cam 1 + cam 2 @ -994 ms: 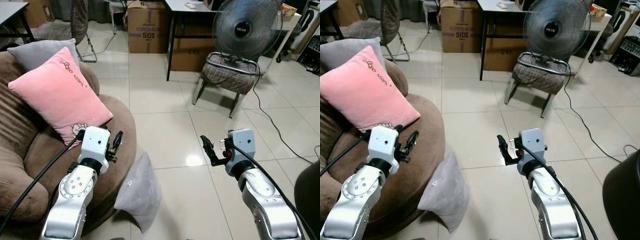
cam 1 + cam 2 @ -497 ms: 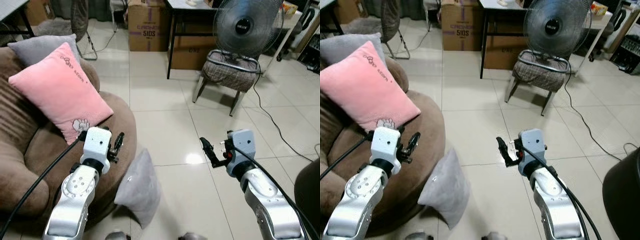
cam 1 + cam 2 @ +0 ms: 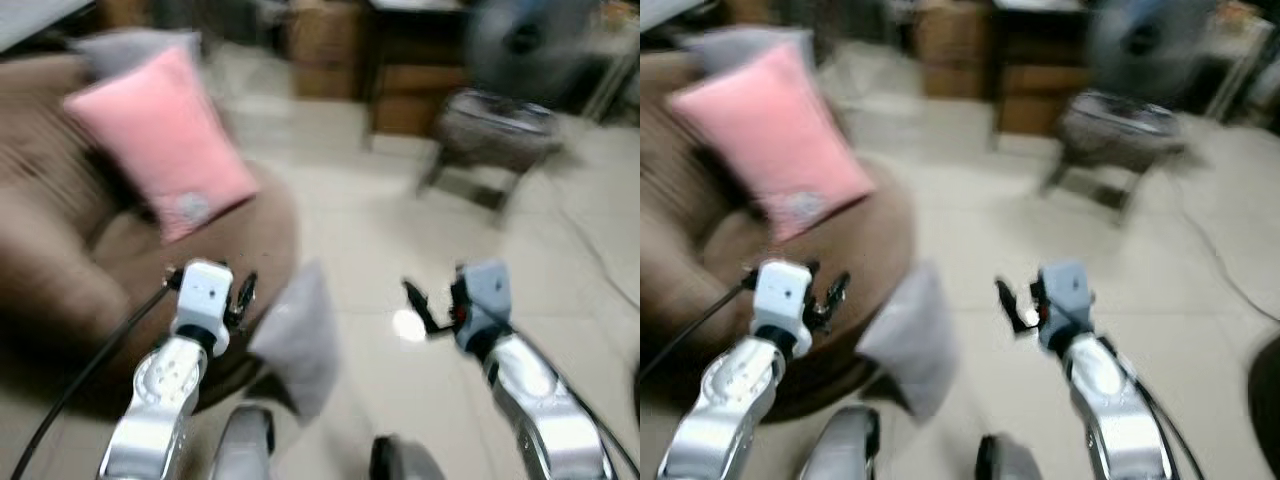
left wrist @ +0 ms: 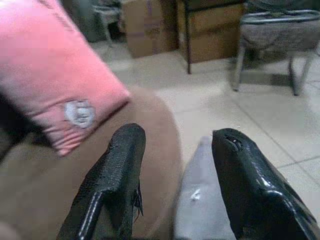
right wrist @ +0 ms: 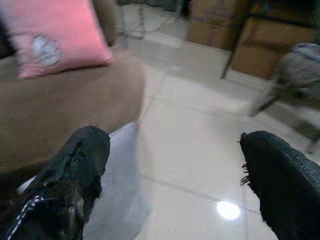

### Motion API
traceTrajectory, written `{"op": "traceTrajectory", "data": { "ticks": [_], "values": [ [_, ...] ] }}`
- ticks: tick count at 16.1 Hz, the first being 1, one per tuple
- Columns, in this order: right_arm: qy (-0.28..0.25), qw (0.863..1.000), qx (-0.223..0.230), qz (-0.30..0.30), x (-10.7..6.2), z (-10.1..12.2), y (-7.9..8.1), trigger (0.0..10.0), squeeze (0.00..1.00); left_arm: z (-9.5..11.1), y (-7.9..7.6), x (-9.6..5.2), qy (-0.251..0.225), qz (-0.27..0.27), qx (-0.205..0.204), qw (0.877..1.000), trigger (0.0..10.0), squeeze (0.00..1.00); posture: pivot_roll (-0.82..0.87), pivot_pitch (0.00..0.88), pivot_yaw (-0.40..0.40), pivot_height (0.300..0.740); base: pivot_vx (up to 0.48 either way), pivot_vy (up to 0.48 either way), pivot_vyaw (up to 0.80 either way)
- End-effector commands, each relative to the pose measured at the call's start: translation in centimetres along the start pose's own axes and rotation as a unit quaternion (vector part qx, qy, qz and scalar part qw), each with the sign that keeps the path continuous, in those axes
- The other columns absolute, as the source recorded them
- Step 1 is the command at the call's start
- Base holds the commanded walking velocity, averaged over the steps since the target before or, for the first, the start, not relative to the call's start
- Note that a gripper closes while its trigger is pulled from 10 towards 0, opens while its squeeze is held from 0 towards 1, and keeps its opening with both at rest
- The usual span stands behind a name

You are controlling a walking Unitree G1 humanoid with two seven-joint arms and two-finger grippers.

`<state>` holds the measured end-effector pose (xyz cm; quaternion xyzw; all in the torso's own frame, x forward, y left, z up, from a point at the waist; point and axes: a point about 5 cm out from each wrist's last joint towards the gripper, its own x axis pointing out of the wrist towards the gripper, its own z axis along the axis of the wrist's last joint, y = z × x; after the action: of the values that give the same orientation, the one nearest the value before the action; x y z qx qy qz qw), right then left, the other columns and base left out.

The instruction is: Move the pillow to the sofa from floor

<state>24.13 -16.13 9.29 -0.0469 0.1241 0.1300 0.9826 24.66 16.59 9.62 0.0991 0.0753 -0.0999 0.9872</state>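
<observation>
Item 1. Left gripper (image 3: 243, 297), silver arm with two long black fingers: raised before the robot over the front edge of the sofa seat. Jaws spread, nothing between them. In its wrist view the pillow lies just beyond and below the fingers (image 4: 118, 175).

Item 2. Right gripper (image 3: 418, 305), same build: raised over bare floor, further from the pillow than the left. Jaws spread wide and empty; in its wrist view the pillow sits low beside one finger.

Item 3. Pale grey square fabric pillow (image 3: 298, 336): on the glossy tiled floor (image 3: 380, 250), standing on edge and leaning against the sofa's rounded front. It lies between the two grippers, nearer the left, lower than both. Its long axis runs roughly upright with a slight tilt. Judgement: either arm must come down and inward; the left has the shorter reach.

Item 4. Brown round upholstered sofa (image 3: 60, 250): on the robot's left, touching the pillow.

Item 5. Pink rectangular cushion (image 3: 160, 135): propped on the sofa back.

Head views blurred; details beyond are indistinct.
</observation>
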Motion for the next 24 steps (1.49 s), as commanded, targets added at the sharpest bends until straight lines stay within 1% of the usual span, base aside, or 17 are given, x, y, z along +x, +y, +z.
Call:
{"op": "traceTrajectory", "data": {
  "ticks": [1, 3, 11, 13, 15, 24],
  "values": [
    [-0.010, 1.000, -0.004, -0.007, -0.07, 0.58, -0.30, 10.0, 0.00, 0.97, 0.04, 0.32, -0.019, -0.002, 0.006, 1.000, 10.0, 0.00, 0.02, 0.000, -0.063, 0.640, 0.000, 0.000, 0.00],
    [-0.009, 1.000, -0.003, -0.007, -0.10, 0.54, -0.12, 10.0, 0.00, 1.03, -0.04, 0.35, -0.024, -0.005, 0.001, 1.000, 10.0, 0.00, 0.02, 0.000, -0.063, 0.640, 0.126, 0.000, 0.00],
    [-0.009, 1.000, 0.000, -0.005, 0.05, 0.52, 0.13, 10.0, 0.00, 1.08, 0.09, 0.39, -0.025, -0.002, 0.000, 1.000, 10.0, 0.00, 0.02, 0.000, -0.069, 0.640, 0.300, 0.000, 0.00],
    [-0.003, 1.000, 0.007, -0.004, 0.14, 0.34, 0.31, 10.0, 0.00, 1.06, 0.15, 0.41, -0.025, -0.004, 0.001, 1.000, 10.0, 0.00, 0.03, 0.000, -0.069, 0.640, 0.313, 0.000, -0.64],
    [-0.001, 1.000, 0.002, -0.005, 0.15, 0.29, 0.27, 10.0, 0.00, 1.09, 0.11, 0.50, -0.026, -0.006, 0.002, 1.000, 10.0, 0.00, 0.02, 0.000, -0.065, 0.640, 0.313, 0.000, -0.68],
    [-0.008, 1.000, -0.005, -0.001, 0.30, 0.44, 0.13, 10.0, 0.00, 1.25, 0.09, 0.73, -0.029, -0.005, 0.008, 1.000, 10.0, 0.00, 0.03, 0.000, -0.068, 0.640, 0.314, 0.000, 0.00]
  ]
}}
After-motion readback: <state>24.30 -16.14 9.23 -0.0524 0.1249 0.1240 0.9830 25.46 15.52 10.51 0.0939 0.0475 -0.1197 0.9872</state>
